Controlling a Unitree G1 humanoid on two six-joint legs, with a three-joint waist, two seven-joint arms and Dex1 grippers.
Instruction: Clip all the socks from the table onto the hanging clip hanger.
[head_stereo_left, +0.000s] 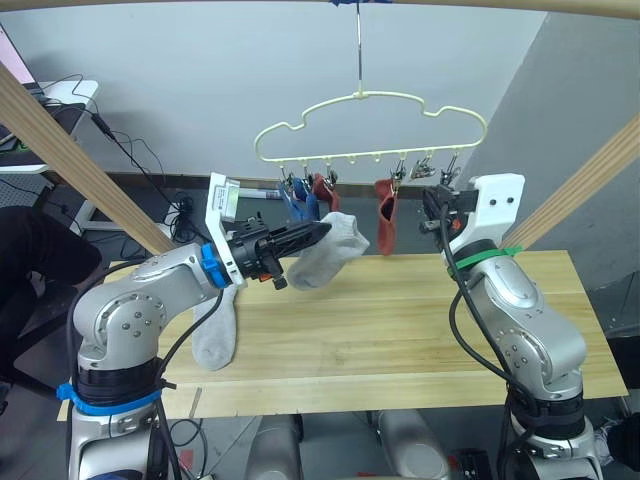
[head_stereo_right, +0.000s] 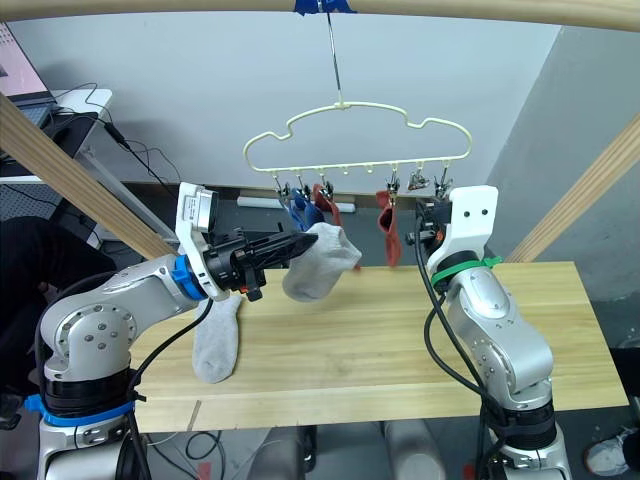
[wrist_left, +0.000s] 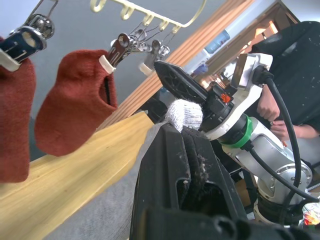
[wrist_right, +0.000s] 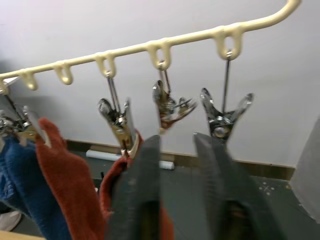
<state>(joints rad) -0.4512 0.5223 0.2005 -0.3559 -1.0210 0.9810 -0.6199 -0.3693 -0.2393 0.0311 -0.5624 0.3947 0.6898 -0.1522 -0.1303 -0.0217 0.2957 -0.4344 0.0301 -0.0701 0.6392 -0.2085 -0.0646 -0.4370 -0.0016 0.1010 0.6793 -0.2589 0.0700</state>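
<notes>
The cream clip hanger (head_stereo_left: 370, 98) hangs by its hook above the table (head_stereo_left: 400, 320). Two blue socks (head_stereo_left: 297, 205) and two rust red socks (head_stereo_left: 386, 225) hang from its silver clips. My left gripper (head_stereo_left: 322, 228) is raised just below the hanger's left half and is shut on a light grey sock (head_stereo_left: 330, 250), which droops from the fingers. A second light grey sock (head_stereo_left: 215, 335) lies on the table's left part. My right gripper (wrist_right: 177, 145) is open, held up just below the free clips (wrist_right: 170, 107) at the hanger's right end.
Slanted pale wooden poles (head_stereo_left: 70, 150) (head_stereo_left: 590, 180) flank the table on both sides, and a top bar carries the hanger's hook. A desk with cables (head_stereo_left: 60, 100) stands at the far left. A person in black (head_stereo_left: 40, 260) sits beside the table's left end.
</notes>
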